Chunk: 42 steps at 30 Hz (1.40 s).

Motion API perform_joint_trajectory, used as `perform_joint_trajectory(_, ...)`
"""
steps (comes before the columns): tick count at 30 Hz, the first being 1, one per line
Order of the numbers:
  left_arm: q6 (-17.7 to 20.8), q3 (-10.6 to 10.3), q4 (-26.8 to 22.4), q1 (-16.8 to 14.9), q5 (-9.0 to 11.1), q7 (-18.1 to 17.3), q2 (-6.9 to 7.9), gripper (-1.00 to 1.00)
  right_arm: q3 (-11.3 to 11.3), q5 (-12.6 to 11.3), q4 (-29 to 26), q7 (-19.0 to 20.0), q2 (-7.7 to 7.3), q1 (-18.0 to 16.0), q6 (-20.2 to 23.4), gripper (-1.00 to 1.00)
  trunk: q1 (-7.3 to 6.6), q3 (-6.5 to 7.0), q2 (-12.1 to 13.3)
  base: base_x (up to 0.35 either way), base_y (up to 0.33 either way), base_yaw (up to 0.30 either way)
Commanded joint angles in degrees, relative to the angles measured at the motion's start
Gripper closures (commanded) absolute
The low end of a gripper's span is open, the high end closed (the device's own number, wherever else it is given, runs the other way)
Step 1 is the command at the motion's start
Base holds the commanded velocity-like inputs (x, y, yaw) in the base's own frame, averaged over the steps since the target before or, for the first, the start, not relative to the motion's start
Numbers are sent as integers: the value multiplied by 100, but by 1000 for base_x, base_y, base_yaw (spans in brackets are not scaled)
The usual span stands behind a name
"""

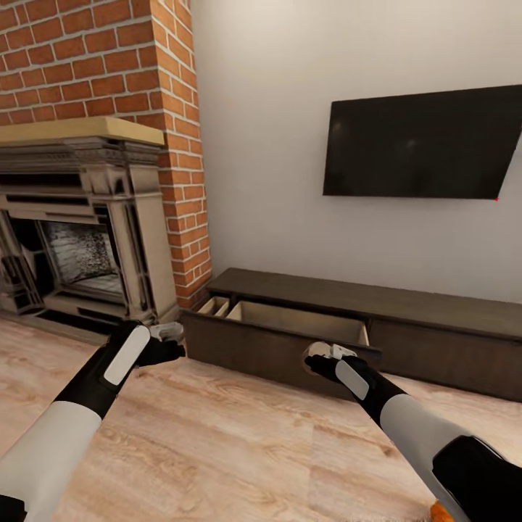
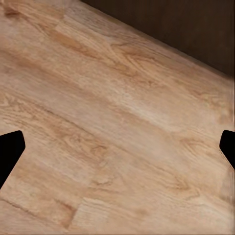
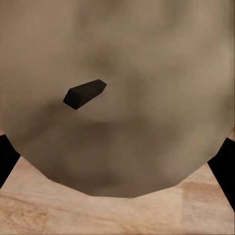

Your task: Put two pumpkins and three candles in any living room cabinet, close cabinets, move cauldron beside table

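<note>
A beige-grey candle (image 3: 117,98) with a dark wick (image 3: 84,94) sits between my right gripper's fingers (image 3: 7,159); the right gripper (image 1: 319,357) is shut on it. It hangs just in front of the dark brown cabinet (image 1: 435,319), by the front of its pulled-out drawer (image 1: 297,322), whose tan inside looks bare. My left gripper (image 1: 172,341) is open above the floor near the cabinet's left end, holding nothing. A bright orange sliver, perhaps a pumpkin (image 1: 440,512), peeks out under my right arm. The cauldron is out of view.
The open drawer has smaller compartments (image 1: 214,306) at its left end. The ornate fireplace (image 1: 80,239) and brick column (image 1: 177,145) are at the left. A black TV (image 1: 424,145) hangs on the wall. Wooden floor (image 2: 107,122) lies below both arms.
</note>
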Motion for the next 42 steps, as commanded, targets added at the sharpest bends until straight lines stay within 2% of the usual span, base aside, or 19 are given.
perform_joint_trajectory(1, 7, -21, -9, -2, 62, 59, 8, -100, 43, -52, -16, -45, -7, -4, 14, 100, -24, 14, 39, 0, 0, -290)
perform_joint_trajectory(8, 7, -34, -17, -1, 64, 61, 24, -100, 38, -52, -16, -52, -8, -4, 14, 100, -177, 157, 319, -15, 0, -290)
perform_joint_trajectory(14, 7, -41, -19, 1, 65, 62, 34, -100, 35, -52, -19, -53, 2, -4, 12, 100, -309, 275, 560, -239, 0, -222)
perform_joint_trajectory(42, 7, -34, -101, 1, 69, 58, 60, -100, 34, -52, -24, -54, 9, -4, 23, 100, -924, 779, 1683, -29, 0, -9)
